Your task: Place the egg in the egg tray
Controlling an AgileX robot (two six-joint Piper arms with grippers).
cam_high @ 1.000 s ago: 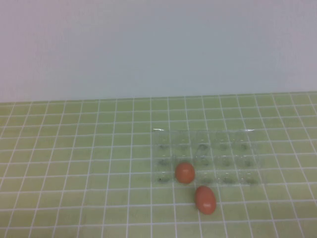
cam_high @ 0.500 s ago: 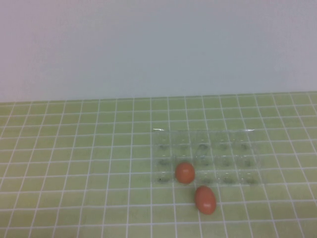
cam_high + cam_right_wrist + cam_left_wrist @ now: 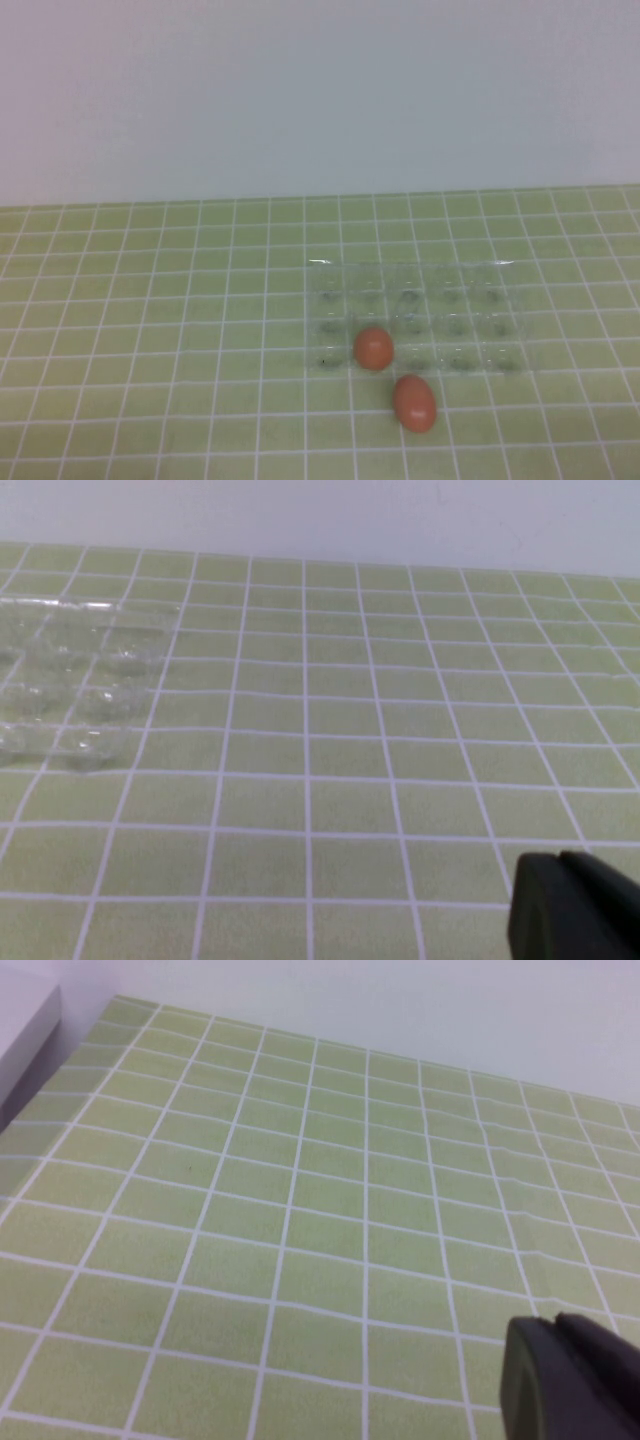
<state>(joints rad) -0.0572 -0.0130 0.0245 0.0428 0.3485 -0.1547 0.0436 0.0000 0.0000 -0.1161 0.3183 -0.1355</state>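
Two look-alike brown-orange eggs show in the high view. One egg (image 3: 374, 349) sits in a front-row cup of the clear egg tray (image 3: 470, 300), near its left end. The other egg (image 3: 414, 402) lies on the green gridded table just in front of the tray. Neither arm shows in the high view. My left gripper (image 3: 553, 1320) is shut and empty over bare table, with no egg or tray in its view. My right gripper (image 3: 560, 858) is shut and empty, well away from the tray's end (image 3: 90, 670); no egg shows there.
A pale wall runs along the table's far edge (image 3: 320, 195). A white box-like edge (image 3: 25, 1020) shows at the table's side in the left wrist view. The other tray cups hold nothing.
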